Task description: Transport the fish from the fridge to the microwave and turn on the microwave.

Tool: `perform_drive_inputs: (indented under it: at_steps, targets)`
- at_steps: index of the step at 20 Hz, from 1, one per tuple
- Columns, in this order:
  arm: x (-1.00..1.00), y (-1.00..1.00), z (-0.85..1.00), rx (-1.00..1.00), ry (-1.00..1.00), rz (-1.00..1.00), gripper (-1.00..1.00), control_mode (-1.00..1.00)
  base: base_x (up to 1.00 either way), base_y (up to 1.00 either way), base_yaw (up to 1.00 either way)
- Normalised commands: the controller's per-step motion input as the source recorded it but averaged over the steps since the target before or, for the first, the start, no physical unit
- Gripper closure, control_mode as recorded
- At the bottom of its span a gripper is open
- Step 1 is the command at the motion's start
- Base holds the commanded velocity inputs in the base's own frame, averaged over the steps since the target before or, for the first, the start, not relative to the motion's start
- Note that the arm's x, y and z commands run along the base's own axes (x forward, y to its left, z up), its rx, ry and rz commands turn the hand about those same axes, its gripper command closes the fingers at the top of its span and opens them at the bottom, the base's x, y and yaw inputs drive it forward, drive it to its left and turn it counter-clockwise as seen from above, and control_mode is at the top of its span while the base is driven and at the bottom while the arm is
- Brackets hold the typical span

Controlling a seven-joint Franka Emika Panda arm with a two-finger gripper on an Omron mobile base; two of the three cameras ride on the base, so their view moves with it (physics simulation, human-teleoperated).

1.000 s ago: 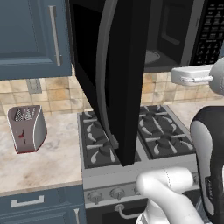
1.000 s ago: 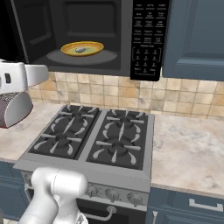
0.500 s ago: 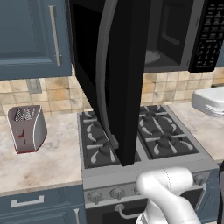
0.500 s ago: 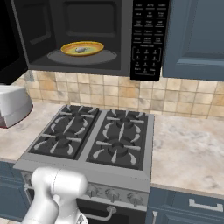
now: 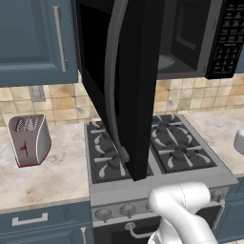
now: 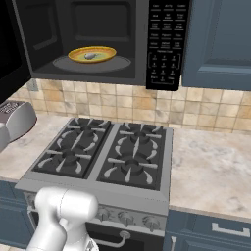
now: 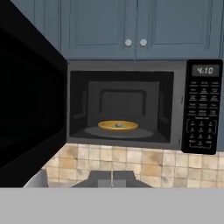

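Observation:
The microwave (image 6: 98, 34) hangs above the stove with its black door (image 5: 126, 81) swung wide open. On the round tray inside, a yellow plate (image 6: 103, 52) carries the small grey fish (image 6: 90, 56), which is also in the hand view as the fish (image 7: 118, 125). The keypad (image 7: 202, 109) is to the right of the cavity and its display is lit. My gripper (image 7: 111, 180) is shut on nothing, well back from the microwave and facing its opening. The fridge is out of view.
A gas stove (image 6: 105, 157) sits under the microwave, with beige counter on both sides. A silver toaster (image 5: 28, 140) stands on the left counter. Dark blue cabinets (image 7: 131, 26) surround the microwave. The open door juts out over the stove's left burners.
My hand has drawn back from beside the open door and dropped lower, sliding toward the edge of both base views. The fish, plate and door have not moved.

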Motion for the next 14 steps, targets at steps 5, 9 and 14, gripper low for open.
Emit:
perform_drive_inputs:
  at_steps: [5, 9, 14]
  targets:
    - [-0.34, 0.05, -0.04, -0.02, -0.01, 0.05, 1.0, -1.0, 0.0, 0.0, 0.0]
    - [-0.1, 0.16, -0.1, -0.01, -0.05, 0.01, 1.0, -1.0, 0.0, 0.0, 0.0]
    - [-0.01, 0.28, -0.16, -0.04, -0.06, 0.0, 1.0, -1.0, 0.0, 0.0, 0.0]
